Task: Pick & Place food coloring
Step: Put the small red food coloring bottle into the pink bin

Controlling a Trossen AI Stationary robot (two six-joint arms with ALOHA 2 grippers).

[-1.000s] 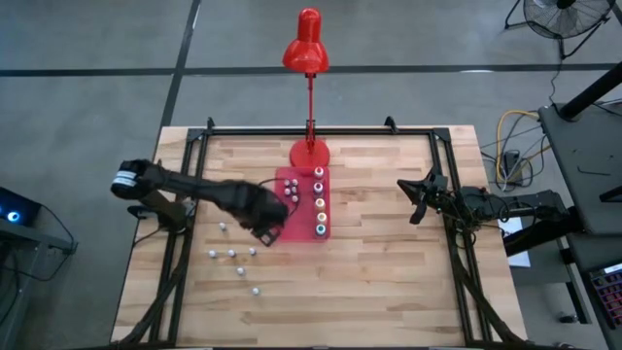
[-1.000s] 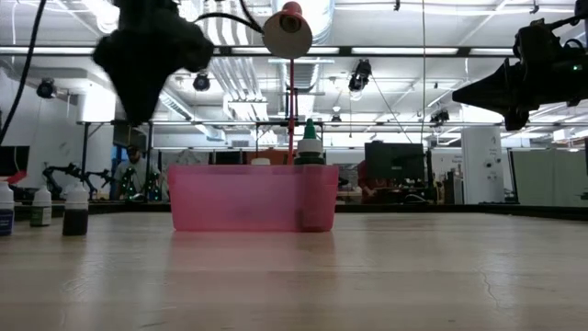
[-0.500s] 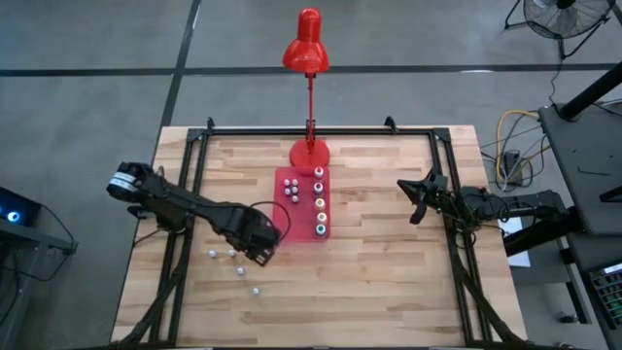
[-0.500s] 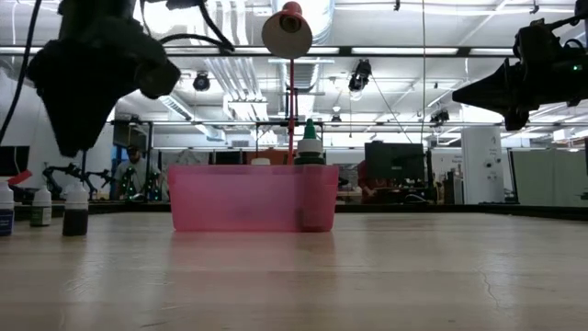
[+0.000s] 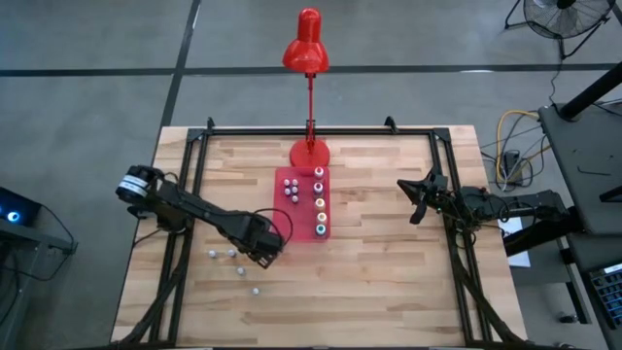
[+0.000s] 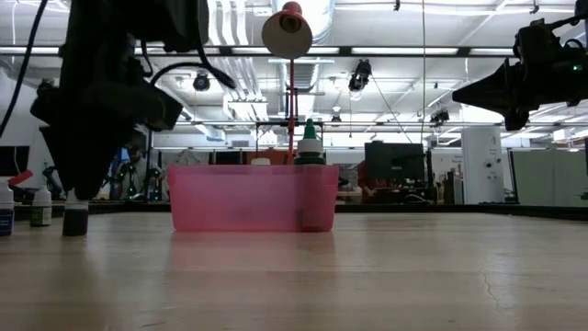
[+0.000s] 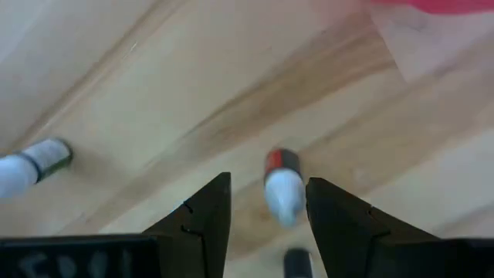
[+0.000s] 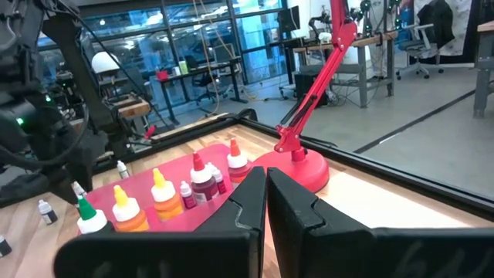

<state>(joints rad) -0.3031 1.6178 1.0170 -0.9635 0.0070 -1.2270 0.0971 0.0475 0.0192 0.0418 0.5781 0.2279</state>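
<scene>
The left claw (image 5: 260, 255) has swung away from the flat red rectangular tray (image 5: 293, 229) and dropped, over the last second, to the loose cluster of tiny whitish-capped food coloring bottles (image 5: 233, 255) on the pale wooden bench (image 5: 379, 282). In the low view it has come down from well above the bench until its dark tip hangs right over one small dark-filled bottle (image 6: 75, 219). The left wrist view shows its fingers (image 7: 202, 218) spread apart, released, with a small bottle with a red band and white cap (image 7: 282, 185) lying between them, not yet gripped. That reads as the start of another pick: the arm looks lined up, and what remains is probably to close on the bottle and carry it to the tray, where the bigger coloured-cap bottles (image 5: 320, 201) already stand in a row. The right claw (image 5: 413, 201) waits at the bench's right edge, its fingers pressed together, holding nothing.
</scene>
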